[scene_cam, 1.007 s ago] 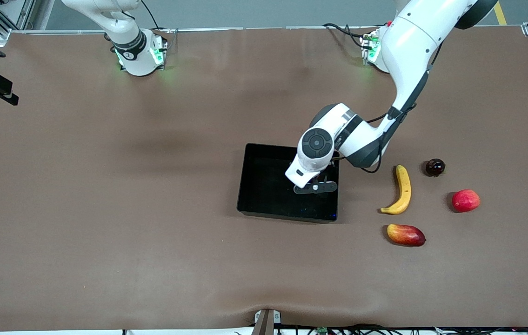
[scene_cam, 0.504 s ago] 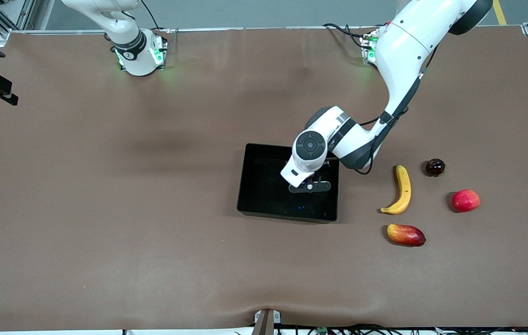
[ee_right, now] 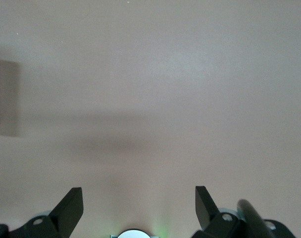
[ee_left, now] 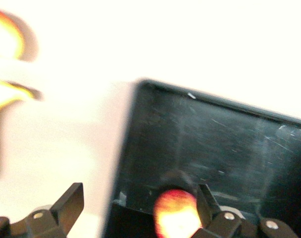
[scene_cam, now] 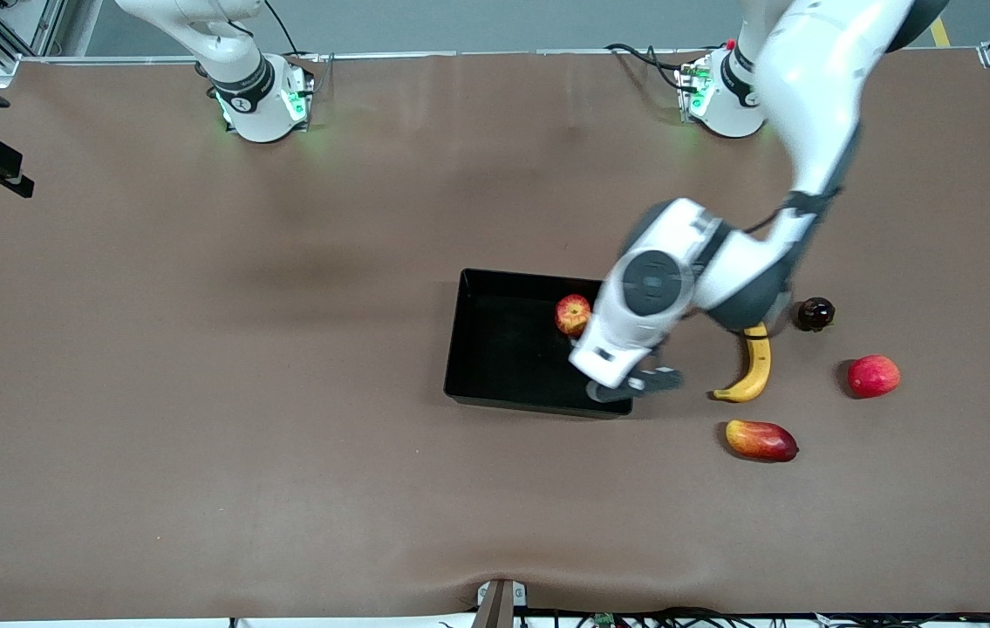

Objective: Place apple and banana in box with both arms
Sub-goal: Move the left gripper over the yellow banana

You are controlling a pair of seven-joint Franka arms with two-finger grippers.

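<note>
Since apple (scene_cam: 573, 314) sits in box (scene_cam: 495, 401) | left gripper (scene_cam: 634, 385) spread, empty, over its corner by banana (scene_cam: 754, 359) | right gripper (ee_right: 135, 206) waits, spread over bare table (ee_right: 155, 74)

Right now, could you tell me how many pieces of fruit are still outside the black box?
4: banana, dark round fruit, pinkish-red fruit and mango, all toward the left arm's end. None seems hidden.

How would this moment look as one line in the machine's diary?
apple: in box | banana: on table | left end effector: open, over box corner | right end effector: open, waiting
</note>
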